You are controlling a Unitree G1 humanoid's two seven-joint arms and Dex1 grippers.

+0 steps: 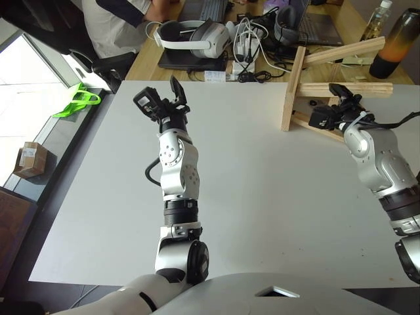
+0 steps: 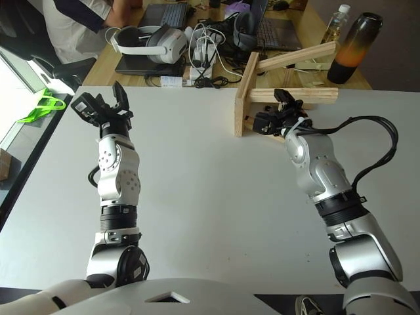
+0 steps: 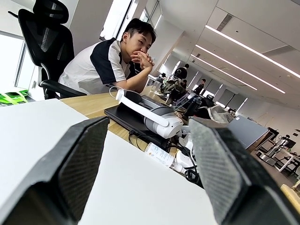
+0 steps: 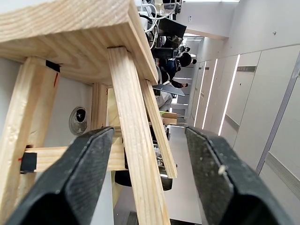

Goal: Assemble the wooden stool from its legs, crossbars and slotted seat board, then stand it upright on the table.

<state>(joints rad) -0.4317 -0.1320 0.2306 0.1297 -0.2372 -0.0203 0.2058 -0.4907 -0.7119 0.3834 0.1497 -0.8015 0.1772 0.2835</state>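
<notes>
The wooden stool [image 1: 292, 88] lies on its side at the far right of the white table [image 1: 262, 197], seat board on edge and legs [image 1: 348, 88] pointing right. My right gripper [image 1: 338, 98] hovers among those legs. In the right wrist view its fingers [image 4: 89, 173] stand open on either side of one leg [image 4: 129, 117] below the seat board [image 4: 70, 33], not clamped on it. My left gripper [image 1: 163, 98] is raised over the far left of the table, open with nothing in it; the left wrist view shows its open fingers [image 3: 70, 164].
Behind the table's far edge is a desk with a white headset [image 1: 193, 34], a laptop, cables [image 1: 249, 39] and a dark bottle [image 1: 397, 42]. A green object [image 1: 75, 102] lies on the window ledge to the left. Bare table stretches between both arms.
</notes>
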